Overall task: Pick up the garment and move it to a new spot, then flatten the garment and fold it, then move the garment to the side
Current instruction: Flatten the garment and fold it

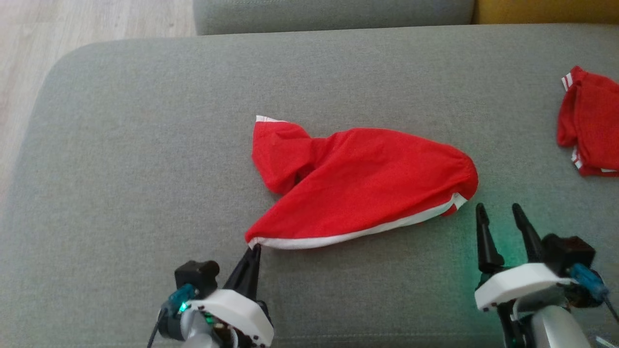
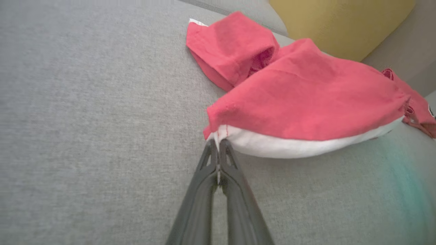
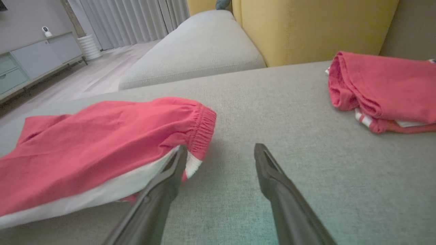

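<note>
We pinch the red shorts (image 1: 367, 179) by their near corner with the left gripper (image 1: 254, 248) — the right gripper (image 1: 498, 208) gapes wide.
Nearest us, our left fingers are closed tight on the white-trimmed corner; the right holds nothing, its tips just beside the elastic waistband end. The shorts lie rumpled mid-seat on the grey sofa cushion (image 1: 145, 145). Farther right, well apart, sits a second red garment (image 1: 590, 130) — a yellow cushion (image 3: 306, 27) behind.

White wrist housings (image 1: 232, 311), dark tapered fingers (image 1: 484, 237), teal connectors (image 1: 181, 293)
</note>
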Tool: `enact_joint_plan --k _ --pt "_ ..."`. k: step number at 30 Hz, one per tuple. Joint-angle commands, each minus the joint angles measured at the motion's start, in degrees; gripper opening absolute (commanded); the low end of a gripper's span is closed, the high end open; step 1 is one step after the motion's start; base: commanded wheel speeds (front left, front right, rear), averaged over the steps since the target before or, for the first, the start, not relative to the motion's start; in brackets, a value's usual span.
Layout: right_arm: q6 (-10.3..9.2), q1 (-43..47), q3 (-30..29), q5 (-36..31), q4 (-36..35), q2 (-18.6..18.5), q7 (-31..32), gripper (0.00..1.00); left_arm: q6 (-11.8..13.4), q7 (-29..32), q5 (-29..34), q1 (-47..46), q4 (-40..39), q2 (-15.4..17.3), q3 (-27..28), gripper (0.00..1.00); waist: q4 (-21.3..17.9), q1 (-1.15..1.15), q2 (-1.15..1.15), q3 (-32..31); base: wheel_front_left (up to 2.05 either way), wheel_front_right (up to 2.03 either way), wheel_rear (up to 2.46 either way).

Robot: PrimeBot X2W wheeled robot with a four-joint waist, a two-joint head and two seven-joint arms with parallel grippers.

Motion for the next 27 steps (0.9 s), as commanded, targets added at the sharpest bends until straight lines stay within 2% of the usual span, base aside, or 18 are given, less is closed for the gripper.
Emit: enact_joint_plan --k 1,7,15,16,17,18,20,21,22,24,27 --pt "0.37 -3.2 1.6 0.2 -0.3 -0.2 0.5 1.00 0.6 -0.8 -0.1 -2.5 -2.3 0.7 2.0 0.00 0.2 0.00 0.00 0.2 0.00 0.00 0.00" --pt "0.37 -7.1 3.8 1.0 6.5 -0.2 1.7 1.00 0.7 -1.0 0.1 -2.5 -3.8 0.8 2.0 0.00 0.9 0.00 0.00 0.8 0.00 0.00 0.00" --pt "0.37 -11.6 6.7 4.6 14.6 -0.2 0.1 1.00 0.9 -1.1 0.2 -2.7 -4.6 1.0 1.8 0.00 1.8 0.00 0.00 1.3 0.00 0.00 0.00" --pt "0.37 -12.0 7.0 4.8 15.3 -0.2 -0.4 0.89 0.9 -1.2 0.1 -2.7 -4.7 1.0 1.8 0.00 1.9 0.00 0.00 1.3 0.00 0.00 0.00" --pt "0.37 -12.4 7.4 5.1 15.8 -0.2 -0.9 0.62 1.0 -1.2 0.1 -2.7 -4.7 1.0 1.9 0.00 2.0 0.00 0.00 1.3 0.00 0.00 0.00" --pt "0.37 -12.7 7.8 5.4 16.2 -0.2 -1.3 0.41 1.0 -1.2 0.1 -2.7 -4.8 1.1 1.9 0.00 2.1 0.00 0.00 1.2 0.00 0.00 0.00" --pt "0.37 -13.1 8.5 5.9 17.0 -0.2 -2.1 0.15 1.0 -1.2 0.0 -2.5 -4.8 1.1 1.9 0.00 2.1 0.00 0.00 1.0 0.00 0.00 0.00" --pt "0.37 -13.3 8.8 6.2 17.4 -0.2 -2.2 0.08 1.1 -1.2 0.0 -2.4 -4.8 1.2 2.0 0.00 2.0 0.00 0.00 0.9 0.00 0.00 0.00" --pt "0.37 -13.4 9.1 6.4 17.9 -0.2 -2.3 0.09 1.1 -1.3 -0.1 -2.3 -4.8 1.2 2.0 0.00 2.0 0.00 0.00 0.7 0.00 0.00 0.00" --pt "0.37 -13.6 9.3 6.4 18.8 -0.2 -2.5 0.21 1.2 -1.3 -0.2 -2.2 -4.8 1.3 2.1 0.00 1.9 0.00 0.00 0.5 0.00 0.00 0.00" --pt "0.37 -14.4 9.4 6.2 20.1 -0.2 -2.6 0.31 1.3 -1.3 -0.2 -2.0 -4.9 1.3 2.1 0.00 1.8 0.00 0.00 0.3 0.00 0.00 0.00"
